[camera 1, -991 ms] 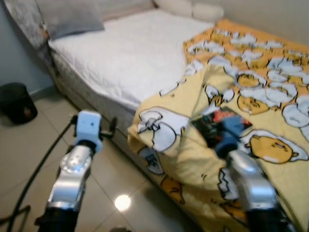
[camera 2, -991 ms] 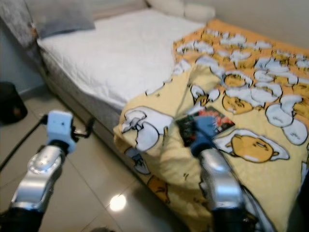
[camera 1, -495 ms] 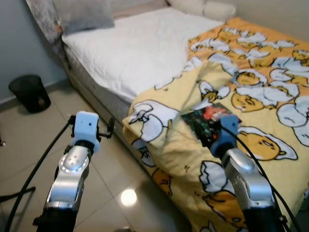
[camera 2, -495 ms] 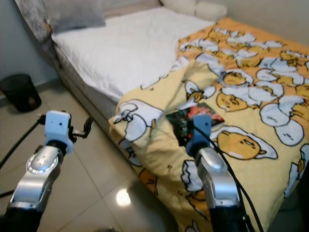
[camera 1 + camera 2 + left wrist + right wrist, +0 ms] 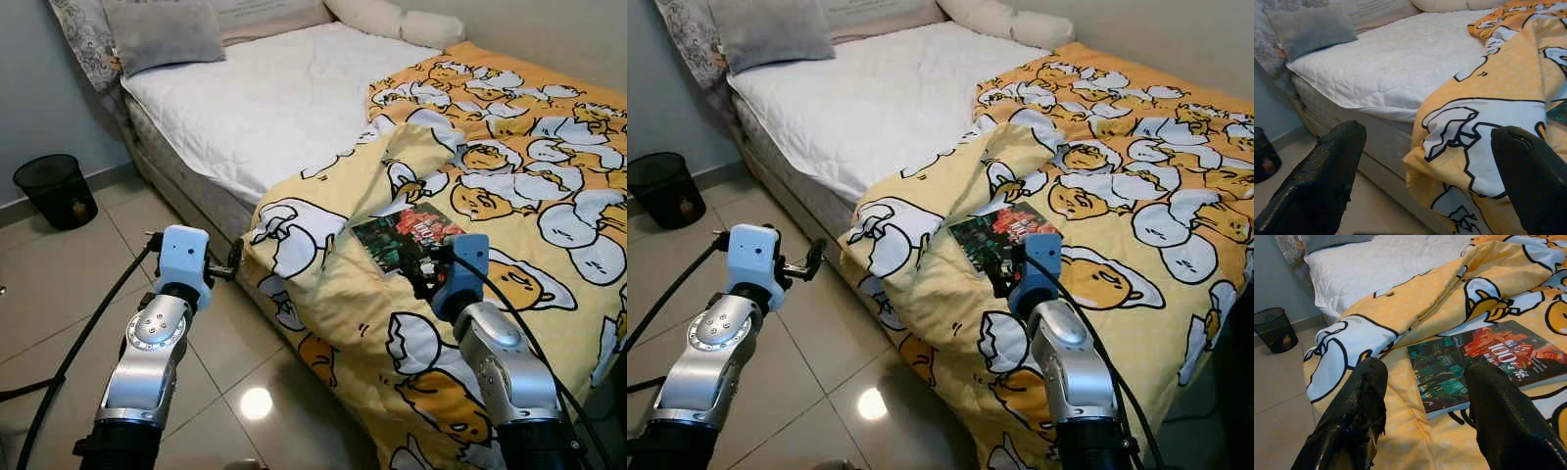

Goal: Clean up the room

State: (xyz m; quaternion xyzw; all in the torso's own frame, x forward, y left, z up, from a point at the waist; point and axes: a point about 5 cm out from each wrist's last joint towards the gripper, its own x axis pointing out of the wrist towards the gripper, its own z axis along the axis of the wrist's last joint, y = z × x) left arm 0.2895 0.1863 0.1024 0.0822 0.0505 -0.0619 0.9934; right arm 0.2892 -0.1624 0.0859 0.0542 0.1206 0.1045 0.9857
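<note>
From where I stand, the right hand [image 5: 419, 266] hangs low over the near corner of the bed, its two black fingers [image 5: 1359, 406] spread wide apart with nothing between them, pointed straight at the book [image 5: 1484, 360]. The book lies just ahead of that hand, flat on the yellow egg-print blanket [image 5: 509, 186], close to the fingertips but not yet touched.

To take it cleanly, I'd judge the hand should ease forward so one finger comes down past the book's near edge and the other over the cover, then close on the corner nearest it. The blanket is soft and rumpled, so the book will likely sink or slide if pushed; a light, level approach seems wiser than a shove. There is also a fair chance of pinching a fold of blanket along with it.

The book itself is thin and glossy, a dark teal cover at the near end with red and white lettering further along, lying at a slant to the hand.

The left hand [image 5: 233, 264] is held out over the floor beside the bed frame, fingers [image 5: 1322, 181] likewise spread and holding nothing, well apart from the book.

Beyond both hands the white mattress [image 5: 265, 98] lies bare, grey pillows [image 5: 162, 29] at its head. Far off past the left hand, a black wastebasket [image 5: 54, 191] stands on the tiles by the wall.
</note>
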